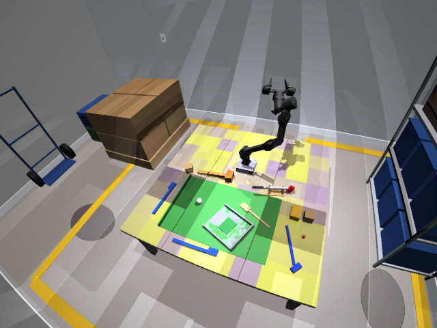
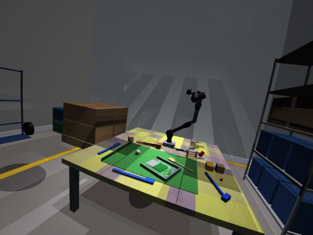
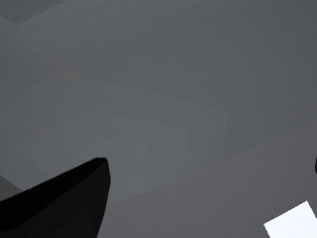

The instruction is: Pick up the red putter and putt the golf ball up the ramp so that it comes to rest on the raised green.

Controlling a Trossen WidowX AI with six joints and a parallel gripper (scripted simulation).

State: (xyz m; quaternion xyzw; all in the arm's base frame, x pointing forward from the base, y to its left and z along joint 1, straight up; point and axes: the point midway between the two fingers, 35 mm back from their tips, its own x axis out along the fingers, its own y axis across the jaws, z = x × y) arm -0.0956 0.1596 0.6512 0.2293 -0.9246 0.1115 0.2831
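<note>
The red putter (image 1: 278, 188) (image 2: 194, 152) lies on a small wooden stand at the back right of the green mat (image 1: 212, 197) (image 2: 141, 157), its red head (image 1: 289, 188) (image 2: 201, 153) to the right. The white golf ball (image 1: 199, 200) (image 2: 137, 152) rests on the mat's left part. The raised green (image 1: 226, 225) (image 2: 160, 167) sits inside a grey-framed ramp platform (image 1: 212, 237) (image 2: 154, 174) in the mat's middle. My gripper (image 1: 278, 83) (image 2: 189, 91) is open and empty, pointing upward high above the arm's base, far from all of them. The wrist view shows wall, one dark finger, the edge of the other and a bright white patch.
On the table lie three blue putters (image 1: 164, 197) (image 1: 194, 246) (image 1: 292, 249), a wooden mallet (image 1: 216, 174), a wooden paddle (image 1: 254, 214), three wooden blocks (image 1: 188, 167) (image 1: 295, 212) (image 1: 308, 216) and a small red cube (image 1: 303, 236). Cardboard boxes (image 1: 141, 119) stand left, a shelf with blue bins (image 1: 405, 197) right.
</note>
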